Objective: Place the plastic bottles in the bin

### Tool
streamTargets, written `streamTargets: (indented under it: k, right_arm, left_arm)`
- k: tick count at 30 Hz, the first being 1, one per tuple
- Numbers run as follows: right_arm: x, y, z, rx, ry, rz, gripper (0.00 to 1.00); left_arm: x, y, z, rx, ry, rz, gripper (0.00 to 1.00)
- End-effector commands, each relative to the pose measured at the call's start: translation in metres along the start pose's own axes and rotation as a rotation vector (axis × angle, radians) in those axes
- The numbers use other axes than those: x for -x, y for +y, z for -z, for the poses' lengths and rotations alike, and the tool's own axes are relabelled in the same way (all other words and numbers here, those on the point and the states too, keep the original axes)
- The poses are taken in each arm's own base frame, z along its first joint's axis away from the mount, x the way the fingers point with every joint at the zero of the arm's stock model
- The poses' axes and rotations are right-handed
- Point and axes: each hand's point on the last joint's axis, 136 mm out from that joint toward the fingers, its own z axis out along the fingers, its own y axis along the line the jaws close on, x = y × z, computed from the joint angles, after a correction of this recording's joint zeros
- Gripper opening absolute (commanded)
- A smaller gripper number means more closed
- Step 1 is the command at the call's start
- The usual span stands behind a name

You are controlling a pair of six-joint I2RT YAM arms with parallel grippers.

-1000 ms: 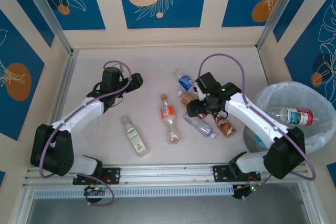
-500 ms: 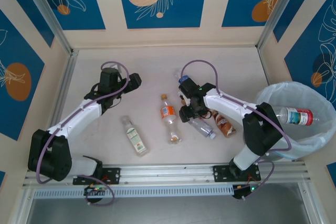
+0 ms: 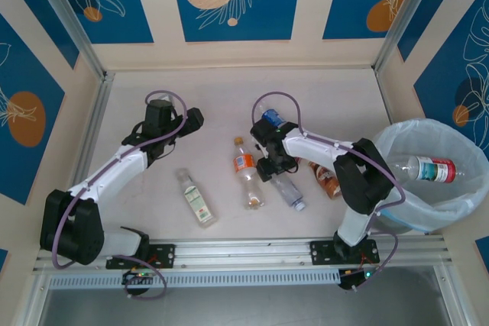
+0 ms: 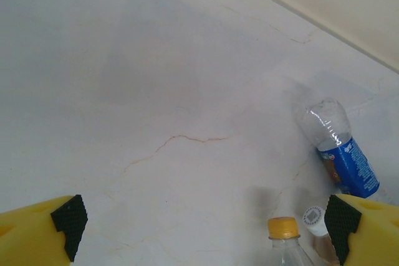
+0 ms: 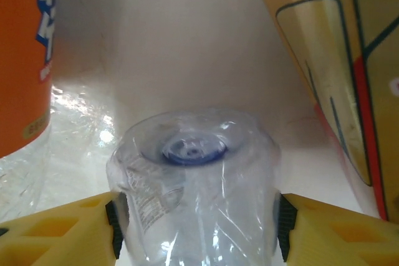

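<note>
Clear, crumpled plastic sits between the black pads of my right end effector. It is the clear bottle, seen base-on from my right wrist. A pad stands at each of its flanks, but I am not yet clamped on it. From above, this bottle lies on the pale worktop with its blue cap pointing toward the near edge.

Just to its left lies the orange-labelled bottle, orange cap toward the far side. The brown bottle lies just to its right. In my right wrist view both crowd in close, orange on the left and brown on the right, and I cannot tell whether either touches the clear bottle.

The blue-labelled bottle lies beyond my right wrist, near the middle of the worktop. The green-labelled bottle lies alone toward the near left, well apart from the others.

My left end effector has its fingers spread wide apart over bare worktop, with nothing between them. Ahead of it my left wrist camera sees the blue-labelled bottle, the orange cap, and a white cap just beside that.

The bin stands off the worktop's right side, lined with a translucent white bag. One red-and-teal-labelled bottle lies on its side inside it.
</note>
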Motion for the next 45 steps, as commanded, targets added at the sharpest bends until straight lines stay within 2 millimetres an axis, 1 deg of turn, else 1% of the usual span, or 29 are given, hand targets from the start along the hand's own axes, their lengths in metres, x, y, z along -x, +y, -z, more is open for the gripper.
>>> streamTargets:
  k: [1, 6, 12, 13, 18, 20, 25, 28, 40, 45]
  right_arm:
    - [-0.001, 0.0, -0.004, -0.01, 0.019, 0.019, 0.67]
    - [-0.005, 0.004, -0.013, -0.002, 0.047, 0.017, 0.69]
    - [-0.005, 0.004, -0.021, -0.021, 0.061, 0.015, 0.69]
    - [-0.006, 0.003, -0.022, -0.03, 0.065, 0.015, 0.71]
    - [-0.008, 0.0, -0.025, -0.043, 0.07, 0.013, 0.71]
    - [-0.008, 0.001, -0.024, -0.045, 0.066, 0.011, 0.69]
    - [-0.006, 0.003, -0.016, -0.036, 0.044, 0.011, 0.62]
    - [-0.005, 0.003, -0.009, -0.031, 0.024, 0.008, 0.55]
    - [0.002, -0.002, 0.026, -0.038, -0.079, -0.007, 0.45]
    - [0.004, -0.004, 0.041, -0.043, -0.123, -0.008, 0.44]
  left_arm:
    - [0.0, 0.011, 0.004, 0.032, -0.009, 0.017, 0.99]
    - [-0.001, 0.012, 0.003, 0.038, -0.008, 0.023, 0.99]
    - [-0.002, 0.013, 0.002, 0.038, -0.006, 0.023, 0.99]
    - [-0.002, 0.013, 0.002, 0.036, -0.008, 0.023, 0.99]
    - [-0.002, 0.014, 0.003, 0.041, -0.007, 0.021, 0.99]
    - [-0.004, 0.015, 0.002, 0.044, -0.005, 0.022, 0.99]
    - [-0.004, 0.015, 0.002, 0.042, -0.005, 0.023, 0.99]
    - [-0.004, 0.014, 0.001, 0.038, -0.005, 0.023, 0.99]
    - [-0.006, 0.011, -0.001, 0.021, 0.005, 0.025, 0.99]
    - [-0.007, 0.01, -0.003, 0.013, 0.011, 0.026, 0.99]
